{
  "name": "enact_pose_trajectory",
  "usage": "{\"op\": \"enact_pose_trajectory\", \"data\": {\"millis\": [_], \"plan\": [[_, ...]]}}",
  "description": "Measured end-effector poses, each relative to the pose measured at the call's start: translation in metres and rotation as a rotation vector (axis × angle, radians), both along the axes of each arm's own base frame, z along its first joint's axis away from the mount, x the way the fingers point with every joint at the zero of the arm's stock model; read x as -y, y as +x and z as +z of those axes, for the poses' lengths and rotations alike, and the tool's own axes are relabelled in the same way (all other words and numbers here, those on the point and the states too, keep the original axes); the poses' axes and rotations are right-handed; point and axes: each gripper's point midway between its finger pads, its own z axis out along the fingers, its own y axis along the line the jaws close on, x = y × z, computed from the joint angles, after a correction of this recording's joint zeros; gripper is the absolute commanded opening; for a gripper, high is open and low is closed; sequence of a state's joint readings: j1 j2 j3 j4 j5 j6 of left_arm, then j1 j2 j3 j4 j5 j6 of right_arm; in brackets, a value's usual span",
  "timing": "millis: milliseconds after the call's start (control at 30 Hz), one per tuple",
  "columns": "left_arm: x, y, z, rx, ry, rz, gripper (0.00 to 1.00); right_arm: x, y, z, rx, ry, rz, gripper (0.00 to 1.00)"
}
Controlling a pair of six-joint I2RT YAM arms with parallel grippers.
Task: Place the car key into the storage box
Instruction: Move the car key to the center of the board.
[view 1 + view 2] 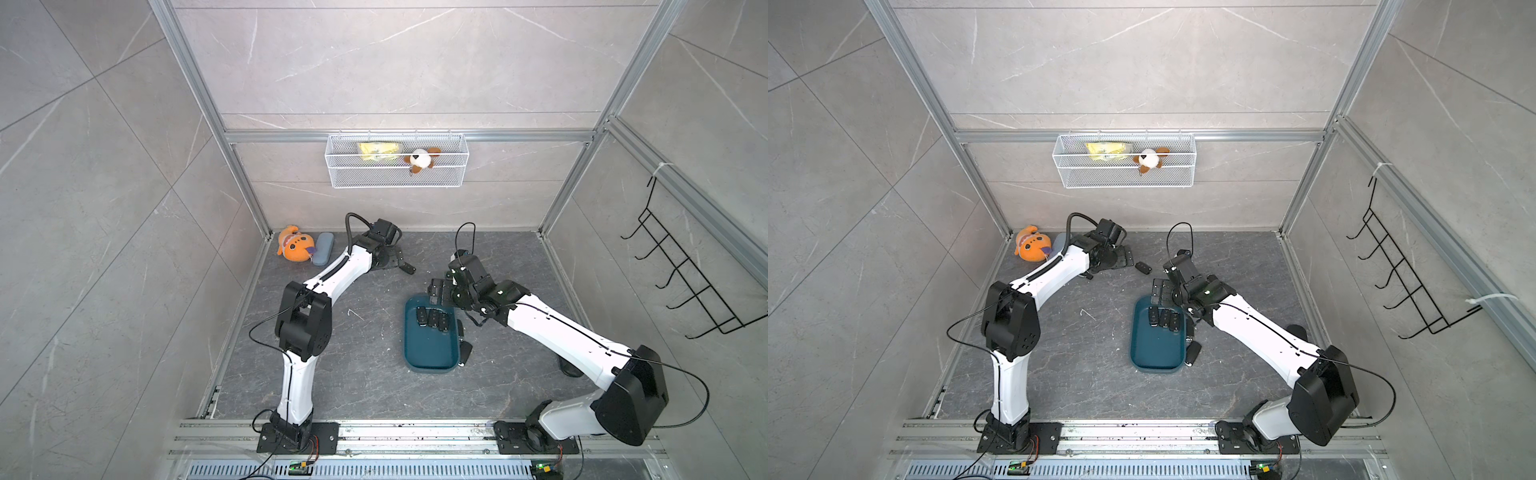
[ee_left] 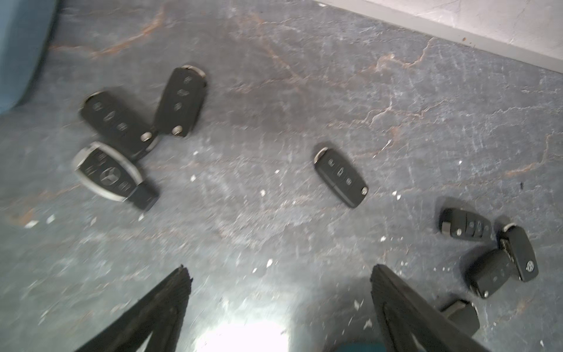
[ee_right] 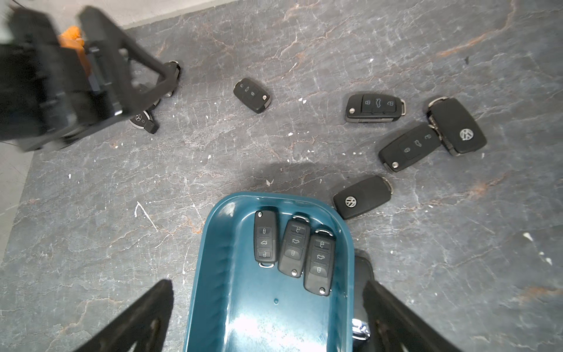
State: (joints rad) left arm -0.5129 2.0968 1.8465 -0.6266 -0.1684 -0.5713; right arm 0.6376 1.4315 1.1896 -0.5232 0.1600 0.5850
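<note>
**Car keys and storage box: positions against both grippers**

Entry 1. The left gripper is shown with its jaws spread wide and nothing pinched between them. A single car key is seen lying flat on the tabletop, ahead of the fingertips and apart from both. A cluster of three keys is recorded further ahead and off to one side, two of them meeting at their ends. That part of the picture is blurred.

Entry 2. The right gripper is likewise shown spread wide, with nothing gripped. The storage box is seen below and between its fingers; it is not touched. A row of three boxed keys is laid side by side at the end of the box ahead of the fingertips. A group of four loose keys is scattered beyond that end, outside the box. The nearest of them lies just beside the box's corner. One more key is partly hidden under a finger, against the box's outer wall.

Materials. The keys are oblong black matte plastic fobs with silver ends and moulded buttons. The box is glossy dark teal plastic with shallow walls and rounded corners. The tabletop is dark grey and stone-patterned, rust-veined and flecked with white. The fingers are black with ribbed edges.
</note>
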Motion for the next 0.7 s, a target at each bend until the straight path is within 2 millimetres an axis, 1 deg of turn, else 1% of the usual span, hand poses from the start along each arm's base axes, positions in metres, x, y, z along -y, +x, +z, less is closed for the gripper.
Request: {"op": "enact_pose_trajectory", "data": {"millis": [67,233,367,433,567,700], "plan": [[0.010,0.010,-0.008,-0.006,-0.012,-0.013,0.95,0.003,-0.001,0.002,0.006,0.001,-0.003,0.99],[0.033,0.028,-0.033,-0.025,-0.047,-0.055,0.93,0.010,-0.002,0.011,0.025,0.010,-0.015,0.99],[0.051,0.046,-0.043,-0.009,-0.071,-0.076,0.93,0.014,-0.006,0.011,0.020,0.005,-0.017,0.99],[0.060,0.055,-0.052,-0.002,-0.073,-0.085,0.93,0.016,-0.009,0.010,0.012,-0.001,-0.017,0.99],[0.071,0.063,-0.073,-0.005,-0.059,-0.102,0.93,0.020,-0.013,0.008,0.007,-0.007,-0.020,0.99],[0.075,0.064,-0.095,-0.014,-0.014,-0.118,0.93,0.022,-0.016,0.008,0.001,-0.011,-0.020,0.99]]}}
